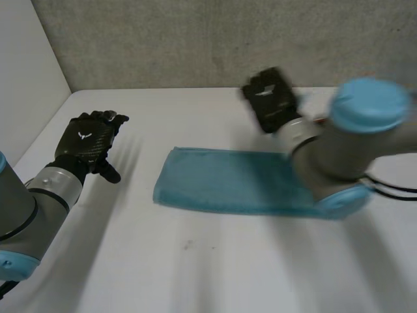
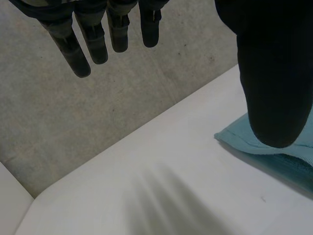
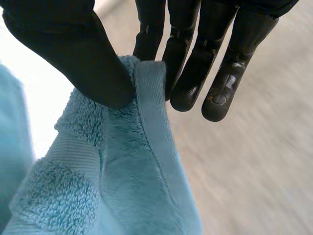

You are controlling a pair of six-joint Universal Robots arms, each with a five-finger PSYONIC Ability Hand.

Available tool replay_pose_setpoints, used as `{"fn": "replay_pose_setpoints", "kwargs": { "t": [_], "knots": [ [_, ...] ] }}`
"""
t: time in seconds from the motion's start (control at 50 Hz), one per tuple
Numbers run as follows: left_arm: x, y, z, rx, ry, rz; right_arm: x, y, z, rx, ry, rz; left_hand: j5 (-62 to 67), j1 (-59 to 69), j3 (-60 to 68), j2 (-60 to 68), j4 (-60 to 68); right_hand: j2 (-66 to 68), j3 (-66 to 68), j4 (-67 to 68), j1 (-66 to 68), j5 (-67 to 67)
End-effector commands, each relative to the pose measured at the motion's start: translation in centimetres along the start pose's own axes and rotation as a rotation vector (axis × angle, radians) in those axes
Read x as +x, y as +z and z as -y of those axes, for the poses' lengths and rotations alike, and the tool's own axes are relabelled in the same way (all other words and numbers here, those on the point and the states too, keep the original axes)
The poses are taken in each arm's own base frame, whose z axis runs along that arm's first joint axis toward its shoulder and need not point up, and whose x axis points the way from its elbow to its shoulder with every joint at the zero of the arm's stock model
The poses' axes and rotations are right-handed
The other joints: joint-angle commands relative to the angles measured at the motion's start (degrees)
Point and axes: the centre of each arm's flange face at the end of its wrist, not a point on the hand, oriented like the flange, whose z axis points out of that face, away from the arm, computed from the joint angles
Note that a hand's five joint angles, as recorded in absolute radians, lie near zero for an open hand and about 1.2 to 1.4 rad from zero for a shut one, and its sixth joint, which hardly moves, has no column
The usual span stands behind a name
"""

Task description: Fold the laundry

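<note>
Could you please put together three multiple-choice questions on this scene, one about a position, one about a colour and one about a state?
1. Where is the left robot hand relative to the towel?
A. Resting on top of it
B. Apart from it, off its left end
C. Tucked underneath it

2. What colour is the towel?
A. Red
B. Light blue
C. Yellow

3. What is the right robot hand doing?
A. Pinching the towel's edge between thumb and fingers
B. Lying flat on the table
C. Holding a bottle

Answers:
1 B: the head view shows bare white table between that hand and the towel.
2 B: the towel looks light blue in every view.
3 A: the right wrist view shows the thumb pressing the hem against the fingers.
</note>
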Motion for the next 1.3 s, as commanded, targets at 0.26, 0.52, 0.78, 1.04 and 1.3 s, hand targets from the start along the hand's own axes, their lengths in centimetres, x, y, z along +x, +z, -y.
{"fn": "replay_pose_setpoints", "kwargs": {
  "t": [0.26, 0.52, 0.78, 1.04, 1.3],
  "knots": [
    [0.0, 0.0, -0.1, -0.001, -0.002, -0.002, -12.9, -3.5, 2.4, 0.092, 0.033, 0.315, -1.1, 0.4, -0.7, -0.2, -0.2, -52.4, -52.8, -53.2, -39.9, -50.7],
    [3.9, 0.6, 2.6, 0.093, 0.014, -0.12, 1.8, -6.1, -1.0, -0.169, 0.395, -0.016, 0.7, 2.3, 1.1, 1.7, 1.6, -57.6, -58.0, -58.4, -45.0, -55.9],
    [11.3, 4.5, 0.7, 0.033, 0.033, -0.306, 4.4, -11.0, -10.8, -0.477, 0.535, -0.066, 2.9, 4.5, 3.3, 3.9, 3.8, -53.3, -53.7, -54.1, -40.8, -51.6],
    [11.3, 6.5, -2.7, -0.027, 0.147, -0.236, 3.2, -11.0, -15.6, -0.547, 0.569, -0.049, 2.7, 4.3, 3.1, 3.7, 3.6, -13.5, -13.9, -14.3, -1.0, -11.9],
    [9.0, 2.5, -0.2, -0.047, 0.138, -0.166, 5.8, -8.5, -14.4, -0.462, 0.503, -0.112, 1.7, 3.3, 2.1, 2.7, 2.6, 12.4, 12.0, 11.6, 25.0, 14.1]
  ]
}}
